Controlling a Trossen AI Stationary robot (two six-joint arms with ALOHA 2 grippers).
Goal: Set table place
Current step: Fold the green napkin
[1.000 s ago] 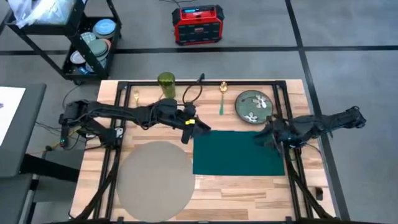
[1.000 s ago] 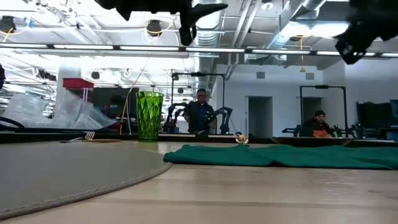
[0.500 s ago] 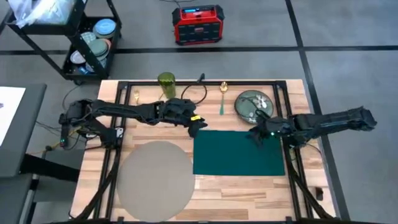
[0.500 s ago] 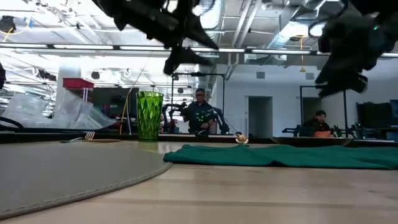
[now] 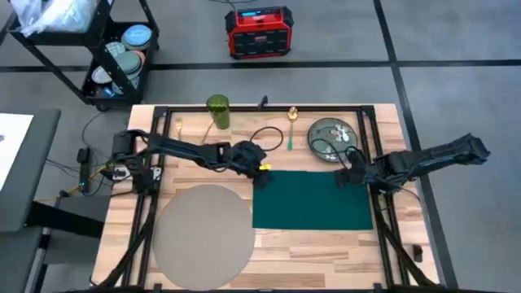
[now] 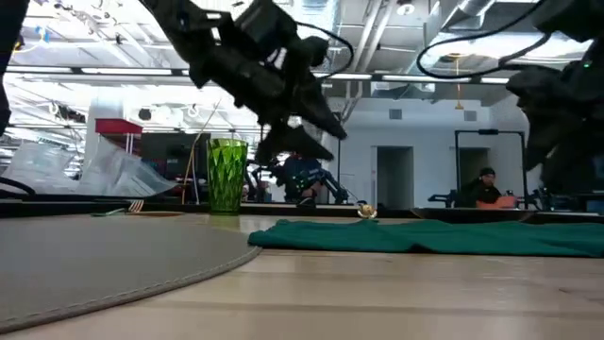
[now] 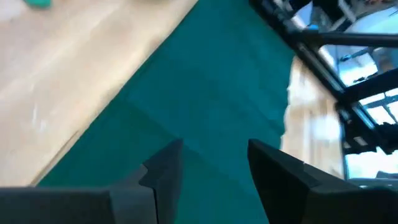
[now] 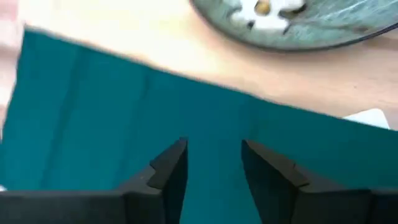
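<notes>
Meanwhile the dark green rectangular cloth (image 5: pixel 313 200) lies flat on the light wooden plank table (image 5: pixel 326 252) and serves as the landmark: the left gripper (image 5: pixel 262 169) hangs just over the cloth's far left corner, its two dark fingers (image 7: pixel 163 169) spread with nothing between them, green fabric showing in the gap in the left wrist view; the right gripper (image 5: pixel 348 176) hovers over the cloth's far right part, its fingers (image 8: pixel 171 163) likewise parted and empty above the fabric; the large flat round grey-beige mat (image 5: pixel 202 237) sits on the table just to the left of the cloth, toward the near edge, its rim close beside the cloth's left side; the dark green floral plate (image 5: pixel 333 138) rests on the table just beyond the cloth's far right edge; a green-handled spoon with a gold bowl (image 5: pixel 291 128) lies beyond the cloth's far edge, left of the plate; a green ribbed glass tumbler (image 5: pixel 217 110) stands farther left, well beyond the cloth's far left corner
</notes>
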